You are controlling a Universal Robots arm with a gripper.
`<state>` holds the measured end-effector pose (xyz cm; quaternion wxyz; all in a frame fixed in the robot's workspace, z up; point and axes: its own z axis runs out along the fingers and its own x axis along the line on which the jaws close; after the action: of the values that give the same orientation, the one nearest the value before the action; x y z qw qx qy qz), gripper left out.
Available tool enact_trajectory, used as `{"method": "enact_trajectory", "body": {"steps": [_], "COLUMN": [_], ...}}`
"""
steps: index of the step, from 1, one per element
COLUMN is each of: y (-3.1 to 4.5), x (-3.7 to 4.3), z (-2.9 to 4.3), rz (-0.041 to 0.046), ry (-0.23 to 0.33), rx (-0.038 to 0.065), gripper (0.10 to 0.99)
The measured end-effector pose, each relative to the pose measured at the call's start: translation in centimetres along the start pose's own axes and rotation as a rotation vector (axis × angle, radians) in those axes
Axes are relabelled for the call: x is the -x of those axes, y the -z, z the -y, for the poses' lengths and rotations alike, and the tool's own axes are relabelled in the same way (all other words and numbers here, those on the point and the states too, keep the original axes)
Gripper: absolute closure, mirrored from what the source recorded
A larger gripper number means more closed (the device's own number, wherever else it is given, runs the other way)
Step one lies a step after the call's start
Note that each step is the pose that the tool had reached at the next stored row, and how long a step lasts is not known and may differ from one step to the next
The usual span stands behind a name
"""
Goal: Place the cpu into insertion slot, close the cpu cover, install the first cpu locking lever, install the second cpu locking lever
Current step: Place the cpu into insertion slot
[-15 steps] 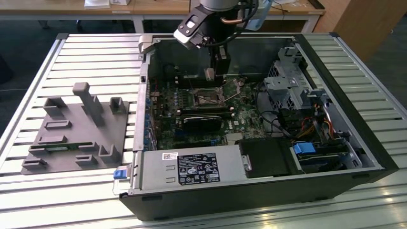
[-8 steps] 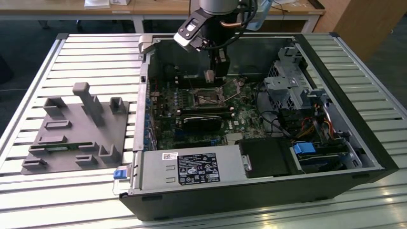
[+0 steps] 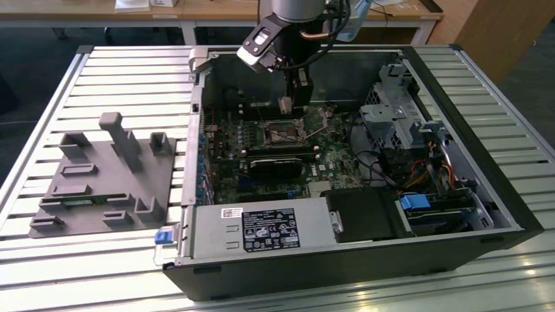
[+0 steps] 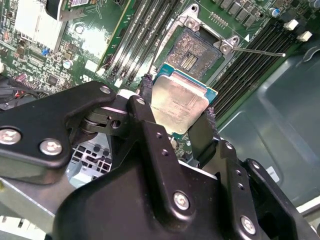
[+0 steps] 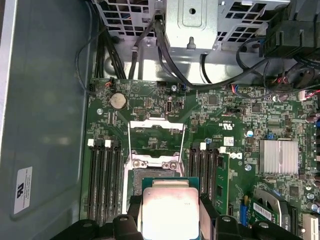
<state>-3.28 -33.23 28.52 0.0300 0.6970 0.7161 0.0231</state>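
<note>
**Exterior view.** An open computer case (image 3: 451, 123) is seen lying on a slatted table (image 3: 130, 71). A grey fixture tray (image 3: 104, 175) is set at the exterior view's left. The arm is cut off by the upper edge of the frame. Its gripper (image 3: 290, 103) is lowered into the case, just above the insertion slot (image 3: 282, 134) in the upper middle of the frame. What is held at the gripper's tip is too small to make out here.

**Second wrist view.** The cpu (image 4: 182, 105) is shown clamped by its edges between two black fingers (image 4: 146, 95). It is held nearly level and clear of the board. The insertion slot lies uncovered just beyond it, with its dark centre exposed. A thin locking lever (image 4: 260, 51) is seen swung out beside the slot. Much of the board nearer the camera is hidden by the gripper's body.

**First wrist view.** The cpu is seen from above, gripped on two sides and partly cut off by the frame's edge. Part of the insertion slot is hidden behind it. The cpu cover (image 5: 156, 125) is seen folded open on the slot's far side from the gripper.
</note>
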Motion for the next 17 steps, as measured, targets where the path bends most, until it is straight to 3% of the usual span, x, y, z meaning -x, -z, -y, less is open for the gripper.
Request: {"method": "enact_trajectory", "body": {"steps": [17], "y": [-0.84], "x": [-0.01], "z": [0.06], "rz": [0.0005], "ry": [0.000], "rx": [-0.003], "gripper": [0.549]}}
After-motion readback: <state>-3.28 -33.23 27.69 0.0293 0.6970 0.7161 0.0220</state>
